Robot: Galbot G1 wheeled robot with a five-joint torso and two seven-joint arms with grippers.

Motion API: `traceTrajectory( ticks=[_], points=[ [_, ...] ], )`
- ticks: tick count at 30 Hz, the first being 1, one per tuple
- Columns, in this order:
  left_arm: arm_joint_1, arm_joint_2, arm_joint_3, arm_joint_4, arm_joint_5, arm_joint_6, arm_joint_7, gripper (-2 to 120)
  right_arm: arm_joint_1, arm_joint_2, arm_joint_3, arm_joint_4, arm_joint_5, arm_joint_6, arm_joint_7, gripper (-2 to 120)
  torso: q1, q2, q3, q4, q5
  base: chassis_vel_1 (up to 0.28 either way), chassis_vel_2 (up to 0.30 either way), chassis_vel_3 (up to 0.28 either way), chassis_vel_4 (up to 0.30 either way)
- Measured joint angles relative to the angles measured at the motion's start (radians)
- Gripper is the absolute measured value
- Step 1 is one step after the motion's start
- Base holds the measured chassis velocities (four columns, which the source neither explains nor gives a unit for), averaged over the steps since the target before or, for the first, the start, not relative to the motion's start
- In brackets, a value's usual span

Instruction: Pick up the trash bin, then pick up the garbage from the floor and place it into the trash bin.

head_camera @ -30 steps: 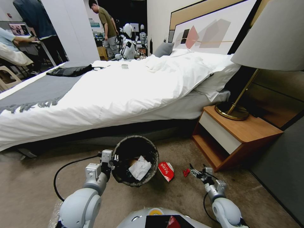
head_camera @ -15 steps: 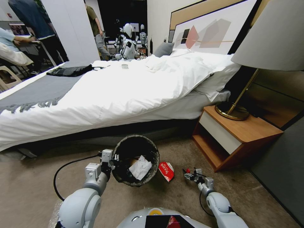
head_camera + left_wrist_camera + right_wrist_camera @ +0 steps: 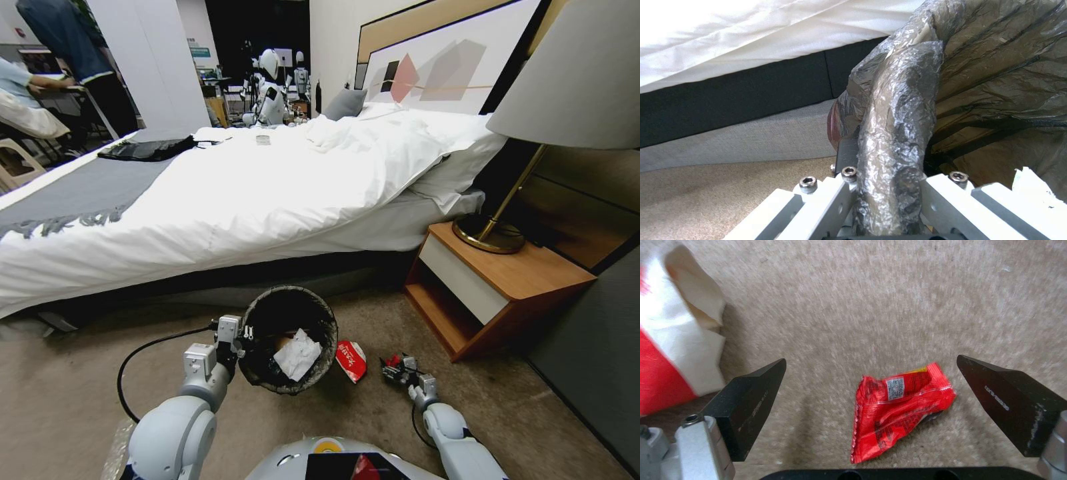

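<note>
The trash bin (image 3: 287, 308), lined with a black bag, sits tilted on the carpet in front of me with white tissue (image 3: 297, 355) inside. My left gripper (image 3: 237, 333) is shut on its bag-wrapped rim (image 3: 900, 133), one finger on each side. A crushed red-and-white paper cup (image 3: 351, 360) lies just to the right of the bin. Farther right, my right gripper (image 3: 395, 367) hangs low over a small red snack wrapper (image 3: 893, 406). Its black fingers (image 3: 751, 400) stand open on either side of the wrapper, apart from it. The cup (image 3: 666, 340) shows at the edge of the right wrist view.
The bed (image 3: 233, 200) runs across just behind the bin, its dark base (image 3: 738, 96) close to the rim. A wooden nightstand (image 3: 493, 287) with a lamp (image 3: 567, 87) stands to the right. A black cable (image 3: 143, 350) loops on the carpet at the left.
My right gripper has moved down toward the carpet, ending over the red wrapper. The left gripper and the bin have hardly moved.
</note>
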Motion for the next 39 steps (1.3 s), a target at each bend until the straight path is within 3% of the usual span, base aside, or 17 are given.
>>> traceTrajectory(
  ticks=[12,31,39],
  points=[
    [-0.004,0.005,0.000,0.010,0.000,-0.001,0.001,1,0.047,0.014,-0.003,-0.107,0.014,0.025,0.021,100,0.000,0.000,0.000,0.0001,0.0001,0.000,0.000,0.000,0.000],
    [-0.007,0.008,-0.002,0.016,0.000,-0.004,0.002,1,0.047,0.024,0.004,-0.101,0.027,0.031,0.045,100,0.000,0.000,0.000,0.0000,0.0000,0.000,0.000,0.000,0.000],
    [-0.007,0.009,-0.004,0.018,0.000,-0.005,0.003,1,0.042,0.026,0.006,-0.100,0.030,0.029,0.042,73,0.000,0.000,0.000,0.0000,0.0000,0.000,0.000,0.000,0.000]
  ],
)
